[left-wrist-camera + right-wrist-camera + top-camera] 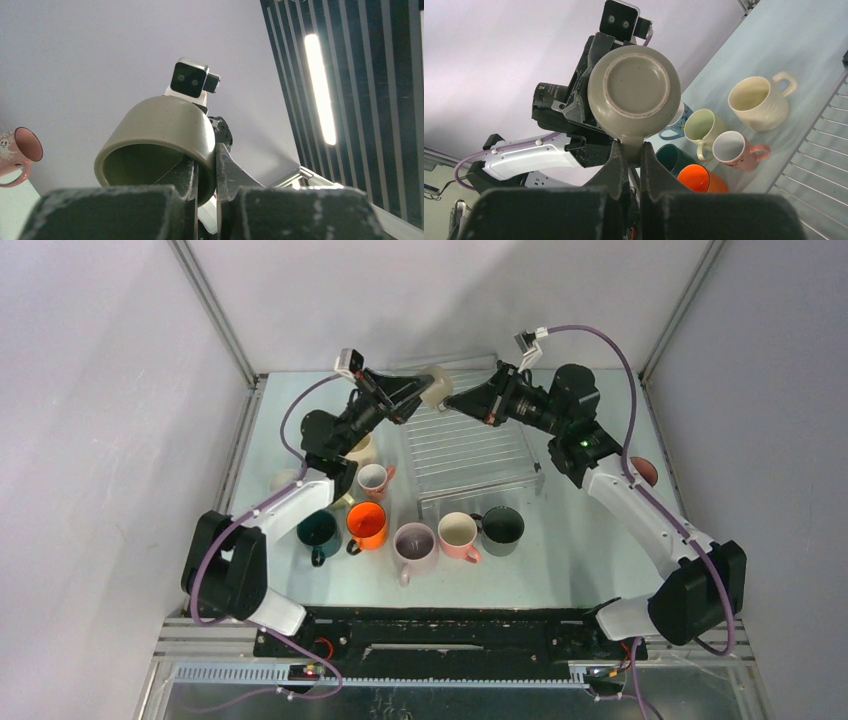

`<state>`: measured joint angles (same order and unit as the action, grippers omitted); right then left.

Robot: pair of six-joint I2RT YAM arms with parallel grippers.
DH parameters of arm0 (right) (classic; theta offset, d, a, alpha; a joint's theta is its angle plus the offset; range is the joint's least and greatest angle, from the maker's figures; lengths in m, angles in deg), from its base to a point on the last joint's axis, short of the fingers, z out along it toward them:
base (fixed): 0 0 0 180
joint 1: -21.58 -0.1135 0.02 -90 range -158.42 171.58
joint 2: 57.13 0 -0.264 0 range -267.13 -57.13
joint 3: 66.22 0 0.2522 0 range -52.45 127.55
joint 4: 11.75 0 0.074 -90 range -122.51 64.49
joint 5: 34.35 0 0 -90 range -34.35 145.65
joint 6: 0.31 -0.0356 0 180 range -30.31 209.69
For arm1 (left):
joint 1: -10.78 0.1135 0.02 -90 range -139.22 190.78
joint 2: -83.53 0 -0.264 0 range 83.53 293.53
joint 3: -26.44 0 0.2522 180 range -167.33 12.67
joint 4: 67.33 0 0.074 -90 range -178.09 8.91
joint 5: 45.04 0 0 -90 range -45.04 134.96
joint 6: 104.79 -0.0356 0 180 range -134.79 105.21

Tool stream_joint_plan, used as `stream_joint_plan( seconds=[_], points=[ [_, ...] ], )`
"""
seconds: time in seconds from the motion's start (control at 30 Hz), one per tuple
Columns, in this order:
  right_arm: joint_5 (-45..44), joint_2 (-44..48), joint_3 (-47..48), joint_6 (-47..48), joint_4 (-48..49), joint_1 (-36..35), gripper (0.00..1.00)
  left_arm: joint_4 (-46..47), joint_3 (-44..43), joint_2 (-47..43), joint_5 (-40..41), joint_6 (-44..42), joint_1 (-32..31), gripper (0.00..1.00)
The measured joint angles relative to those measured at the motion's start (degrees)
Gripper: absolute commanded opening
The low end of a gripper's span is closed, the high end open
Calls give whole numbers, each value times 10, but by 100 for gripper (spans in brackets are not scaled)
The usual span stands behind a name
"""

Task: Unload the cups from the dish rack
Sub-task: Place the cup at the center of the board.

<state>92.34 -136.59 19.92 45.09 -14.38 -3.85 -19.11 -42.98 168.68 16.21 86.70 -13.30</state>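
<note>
Above the far end of the dish rack point(470, 455), a pale grey-green cup point(436, 386) hangs on its side between both arms: the left jaws are pinched shut on its rim wall, one finger point(184, 175) inside, and the right jaws are clamped on its handle. Glazed ceramic is stiff, slick and chips if dropped, so I judge the rim-wall pinch the surer hold.

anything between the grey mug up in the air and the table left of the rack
Nothing blocks the grey mug mid-air, but the right gripper clamps its handle, and cups crowd the table left of the dish rack.
</note>
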Motion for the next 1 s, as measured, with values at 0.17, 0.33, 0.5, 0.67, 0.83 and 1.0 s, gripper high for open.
stream_joint_plan(
  seconds=[0.17,0.33,0.5,0.67,0.83,1.0],
  points=[
    [-7,9,0,-1,-4,3,40,-18,-17,0,-5,-14,-4,0],
    [-26,34,-1,19,-40,6,63,-62,-39,0,-16,-48,-6,0],
    [-63,76,-1,50,-104,15,99,-130,-63,-2,-20,-95,-5,0],
    [-132,124,-2,92,-187,20,100,-220,-79,-16,-34,-162,-6,0],
    [-214,162,14,127,-286,26,100,-364,-106,-42,-47,-264,-6,0],
    [-289,173,67,150,-381,33,100,-539,-150,-66,-49,-393,-21,0]
  ],
)
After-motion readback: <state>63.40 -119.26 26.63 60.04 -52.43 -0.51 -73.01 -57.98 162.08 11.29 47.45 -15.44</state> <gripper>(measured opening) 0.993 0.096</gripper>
